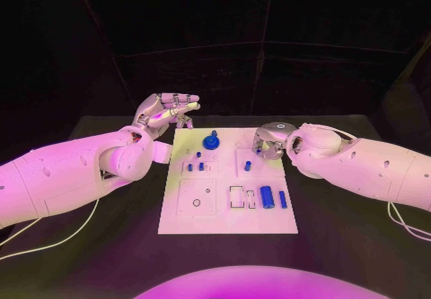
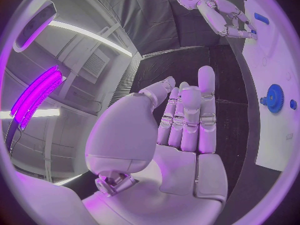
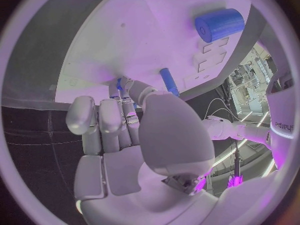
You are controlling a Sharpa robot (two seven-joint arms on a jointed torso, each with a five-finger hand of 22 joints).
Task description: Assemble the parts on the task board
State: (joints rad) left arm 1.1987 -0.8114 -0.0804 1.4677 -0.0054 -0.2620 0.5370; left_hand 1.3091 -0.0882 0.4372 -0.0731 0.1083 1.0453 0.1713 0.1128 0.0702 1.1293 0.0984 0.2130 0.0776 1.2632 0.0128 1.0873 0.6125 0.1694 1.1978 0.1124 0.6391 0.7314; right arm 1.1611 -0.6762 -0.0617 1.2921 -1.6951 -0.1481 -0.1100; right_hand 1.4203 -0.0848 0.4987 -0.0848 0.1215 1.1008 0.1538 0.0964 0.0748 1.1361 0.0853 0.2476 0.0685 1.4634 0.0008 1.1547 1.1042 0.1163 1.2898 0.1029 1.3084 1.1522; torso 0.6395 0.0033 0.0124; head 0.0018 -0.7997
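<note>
Parts lie scattered over the task board (image 1: 180, 218), the white plate in the middle of the black surface (image 1: 350, 243). A blue gear (image 1: 211, 142) stands near the board's far edge, a few small blue pegs (image 1: 195, 166) stand just nearer than it, a single short peg (image 1: 248, 166) stands to their right, and toward the near right corner a thick blue cylinder (image 1: 266, 194) lies beside a thinner blue pin (image 1: 283, 199). Pale recesses in the board sit just left of those two.

Around the surface the room is dark, with black drapes hanging behind; the left wrist view catches long ceiling light strips overhead.

Off the board's far left corner the left hand (image 1: 167, 111) is raised above the surface, palm turned sideways, its fingers (image 2: 187, 117) held straight and close together with nothing in them, the thumb lying alongside. Its white arm comes in low across the surface from the left.

At the board's far right edge the right hand (image 1: 272, 142) is bent down over the plate, fingertips (image 3: 125, 85) pressed close against the white face. In the right wrist view they close round a small blue part (image 3: 118, 83), with another blue peg (image 3: 169, 81) standing just beside the thumb. The thick cylinder lies well apart from that hand.
</note>
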